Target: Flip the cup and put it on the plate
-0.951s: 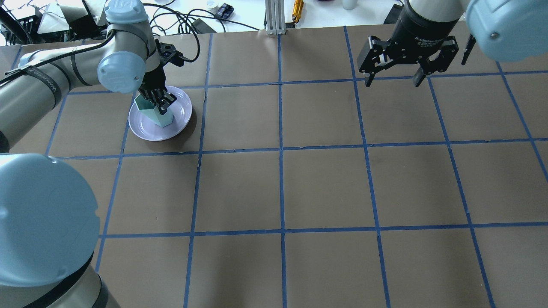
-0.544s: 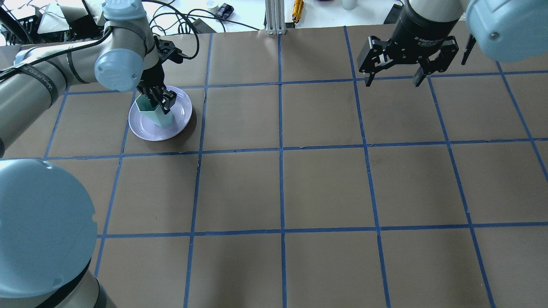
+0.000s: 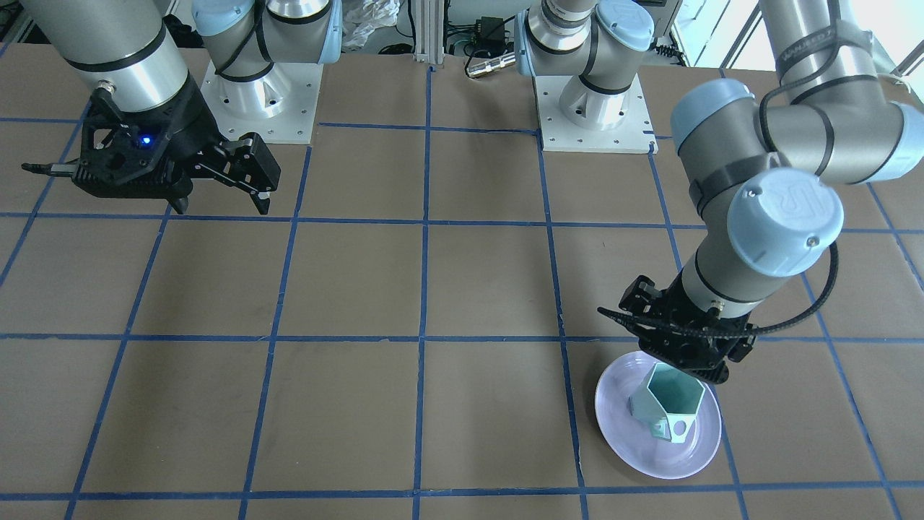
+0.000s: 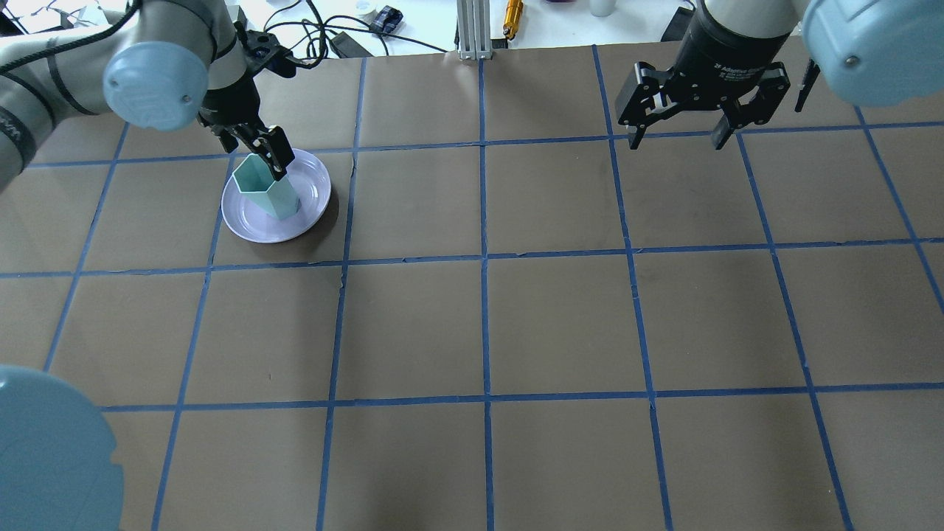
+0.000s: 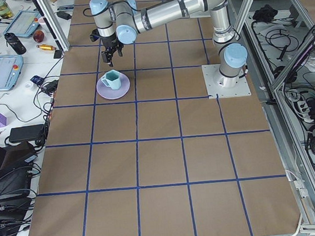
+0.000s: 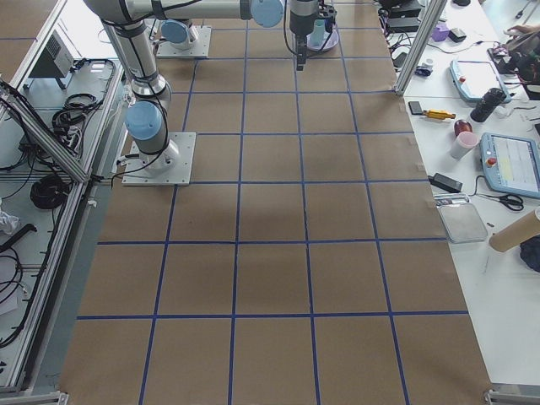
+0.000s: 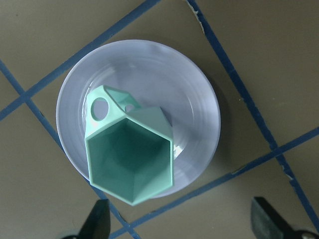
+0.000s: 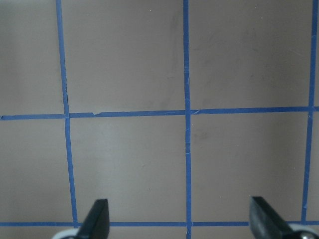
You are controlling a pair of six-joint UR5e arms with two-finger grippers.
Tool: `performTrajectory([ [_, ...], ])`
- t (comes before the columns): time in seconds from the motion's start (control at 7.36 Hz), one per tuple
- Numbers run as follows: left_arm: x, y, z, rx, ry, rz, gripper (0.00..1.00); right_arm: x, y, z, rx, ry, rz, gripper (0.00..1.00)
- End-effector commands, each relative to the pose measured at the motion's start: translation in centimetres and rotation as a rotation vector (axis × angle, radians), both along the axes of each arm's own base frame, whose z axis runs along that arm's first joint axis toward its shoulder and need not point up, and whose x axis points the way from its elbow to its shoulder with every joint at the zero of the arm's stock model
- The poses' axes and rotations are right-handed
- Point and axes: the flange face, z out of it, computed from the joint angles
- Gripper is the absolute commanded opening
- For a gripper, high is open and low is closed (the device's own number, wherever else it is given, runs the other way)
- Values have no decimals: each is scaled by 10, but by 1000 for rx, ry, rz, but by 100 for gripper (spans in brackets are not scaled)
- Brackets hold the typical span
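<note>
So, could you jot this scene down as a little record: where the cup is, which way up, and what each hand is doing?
cup: mint-green, upright, mouth facing up, standing on the plate
cup handle: on the side away from the robot
plate: pale lavender, lying flat on the table
left hand: open, above the cup, apart from it
right hand: open, holding nothing, hovering over the table far from the plate

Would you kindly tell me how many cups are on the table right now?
1: the cup stands upright, mouth up, on the plate, under the open left hand. None appears hidden.
</note>
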Motion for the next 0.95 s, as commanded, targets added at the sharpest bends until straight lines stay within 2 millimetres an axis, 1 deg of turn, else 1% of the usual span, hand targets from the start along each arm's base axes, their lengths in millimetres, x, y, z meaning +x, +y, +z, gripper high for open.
performTrajectory([
  [0.0, -9, 43, 60, 2, 46, 131, 100, 0, 0, 0, 0, 0, 0, 100],
  [0.27, -20, 77, 101, -24, 95, 323, 100, 0, 0, 0, 0, 0, 0, 100],
  [0.41, -25, 93, 117, -47, 104, 430, 100, 0, 0, 0, 0, 0, 0, 100],
  [0.68, -45, 116, 135, -81, 109, 470, 100, 0, 0, 0, 0, 0, 0, 100],
  [0.82, -49, 125, 142, -96, 115, 468, 100, 0, 0, 0, 0, 0, 0, 100],
])
